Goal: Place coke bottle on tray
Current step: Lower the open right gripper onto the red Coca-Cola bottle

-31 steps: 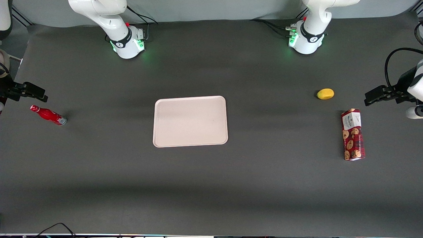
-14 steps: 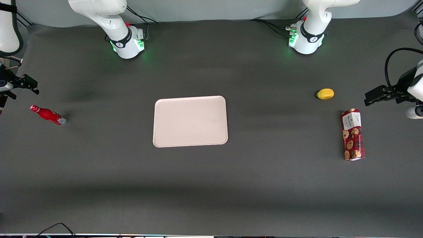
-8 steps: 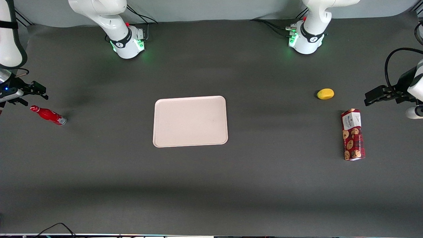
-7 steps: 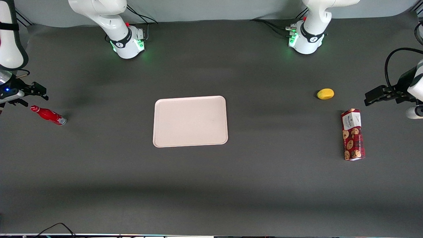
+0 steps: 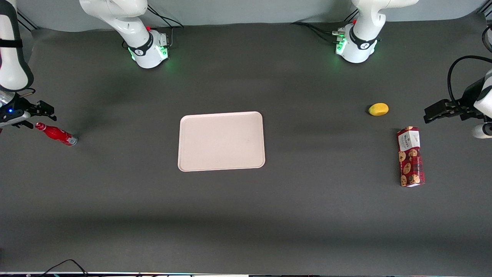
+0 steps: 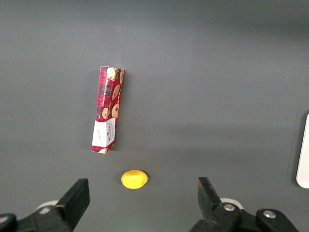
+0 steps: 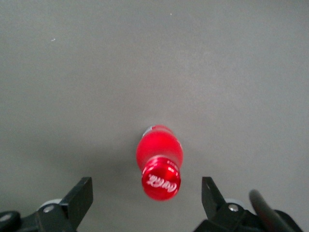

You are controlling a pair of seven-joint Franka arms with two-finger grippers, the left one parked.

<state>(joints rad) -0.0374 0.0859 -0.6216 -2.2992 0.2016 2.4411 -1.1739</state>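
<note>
Front view shows the coke bottle [image 5: 56, 134] standing on the dark surface [image 5: 246, 215] at the working arm's end, seen steeply from above, so that its red cap points to about 10 o'clock and its silvery base to about 4 o'clock. The pincer [image 5: 36, 112] hangs just beside the cap, at roughly 11 o'clock from the bottle, not touching it. In the right wrist view the pincer [image 7: 147, 198] stands wide: its two fingers [image 7: 79, 195] are spread well apart with the bottle's cap [image 7: 161, 183] between them, a clear gap on each side, nothing gripped. White script is legible on the cap top in that view. The tray [image 5: 221, 141] lies flat near the middle of the surface, at about 3 o'clock from the bottle and well apart from it; nothing rests on it. Toward the parked arm's end lie a yellow lemon-like fruit [image 5: 378, 109] and a red cookie box [image 5: 410, 156]; the box is on its long side, at about 5 o'clock from the fruit and nearer the front camera. The left wrist view confirms both: box [image 6: 107, 109] and fruit [image 6: 134, 179] near each other but apart, with an edge of the tray [image 6: 304, 154] just showing.
</note>
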